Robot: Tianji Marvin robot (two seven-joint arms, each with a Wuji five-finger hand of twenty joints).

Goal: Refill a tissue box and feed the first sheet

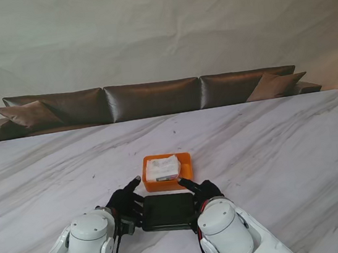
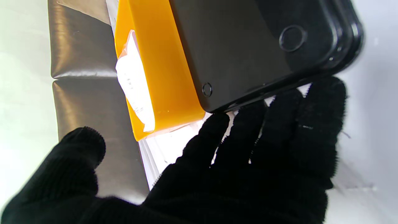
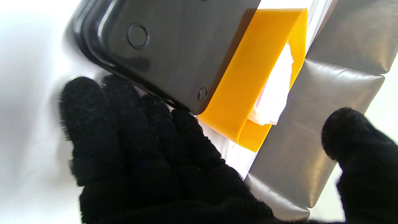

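Item 1, orange tray (image 1: 184,160): our landmark, sitting on the marble counter (image 1: 271,144) near the middle. It is an open bin, separate from the tissue box.

Item 2, tissue pack (image 1: 161,168): white, wrapped, lying inside the orange tray toward its left side. So the refill is not yet in the tissue box.

Item 3, black tissue box, bottom up: flat, dark, glossy, lying just on our side of the orange tray, its far edge against or very near the tray's near wall. The wrist views show small round marks on its surface; we see no dispensing slot from here.

Item 4, left robot hand (image 1: 126,202): black-gloved, at the tissue box's left end, fingers (image 2: 279,124) laid along and under its edge, thumb spread out toward the tray's near left corner. Whether it grips or merely touches, we cannot tell.

Item 5, right robot hand (image 1: 202,190): gloved alike, at the tissue box's right end, fingers (image 3: 130,109) against the edge, thumb splayed apart. Hold likewise uncertain.

Item 6, brown sofa (image 1: 153,97): beyond the counter, far from the tray.

Step in hand, in our judgement: taking up the tissue box from both ends. Next we would need to get it open and put the tissue pack from the orange tray into it, with a sheet then drawn through.
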